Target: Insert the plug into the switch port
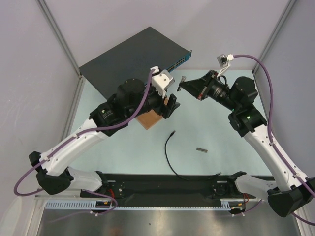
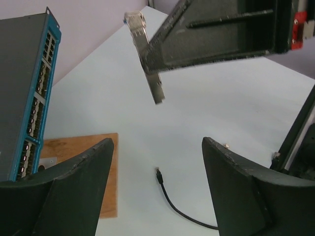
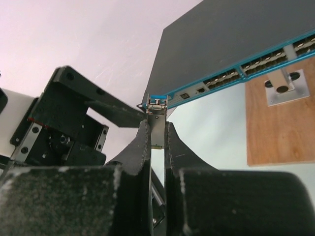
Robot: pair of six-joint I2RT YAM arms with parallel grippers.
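Observation:
The plug [image 1: 173, 132] is the short grey metal piece in my right gripper; in the left wrist view the small black tip of a thin black cable on the table lies below and between my open fingers. The switch ports [image 1: 178, 61] run along the teal-blue front strip of the dark-grey box [image 1: 133, 54], also seen in both wrist views [image 2: 34, 108] [image 3: 256, 61]. My left gripper [image 1: 170, 105] [image 2: 157, 142] is open and empty above the table. My right gripper [image 1: 182, 84] [image 3: 157, 129] is shut on the plug, held in the air near the box's corner.
A brown wooden board [image 1: 150, 119] [image 2: 74, 147] [image 3: 280, 128] lies in front of the box, partly under my left gripper, with a small metal bracket [image 3: 283, 87] on it. Another short grey metal piece [image 1: 201, 149] lies on the table right of the cable. Enclosure walls stand on all sides.

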